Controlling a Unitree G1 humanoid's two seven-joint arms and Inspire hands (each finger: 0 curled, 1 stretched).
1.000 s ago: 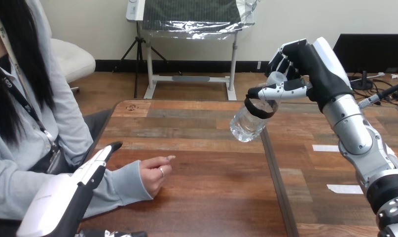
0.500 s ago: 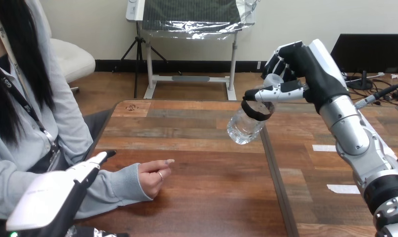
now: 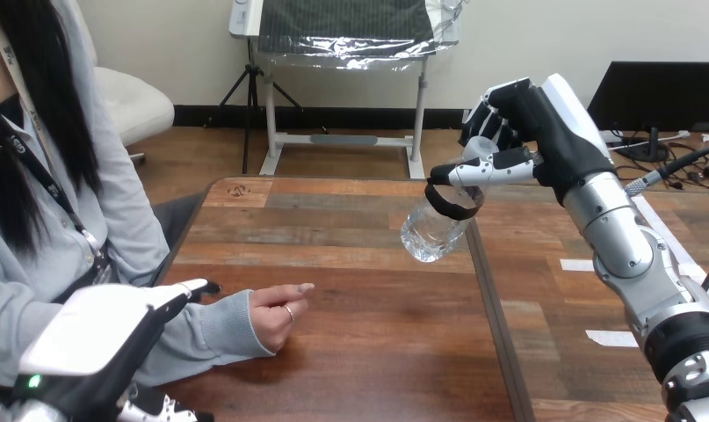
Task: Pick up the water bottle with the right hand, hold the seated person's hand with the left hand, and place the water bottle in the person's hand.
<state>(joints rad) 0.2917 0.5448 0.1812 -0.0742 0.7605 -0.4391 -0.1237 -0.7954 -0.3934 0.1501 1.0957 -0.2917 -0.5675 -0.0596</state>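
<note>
- Step in hand: the water bottle (image 3: 430, 230) is carried in the right hand (image 3: 544, 127), whose fingers and thumb are wrapped round its upper part. The pick-up is judged complete; the hand-hold and the hand-over are not yet done.
- Position of the bottle: it is held clear of the table (image 3: 377, 352), tilted, with its base lowest and turned toward the person. It is seen above the far middle of the table, well apart from the person's hand (image 3: 276, 308).
- Left hand (image 3: 96, 330): it is seen at the near left corner, just beside the person's sleeve (image 3: 219, 325). No grasp of the person's hand is visible, and this hand is fairly wide open.
- Person's hand: it is rested on the table, loosely curled, with nothing in it.
- Next move, as judged: the left hand must be brought to the person's hand and closed gently on it. The bottle can then be lowered toward the near left and set into that hand, which would first have to be opened or turned up.
- Surface: a table of dark wooden planks, crossed by a seam (image 3: 495, 343). Two white tape strips (image 3: 582, 264) are stuck at its right.
</note>
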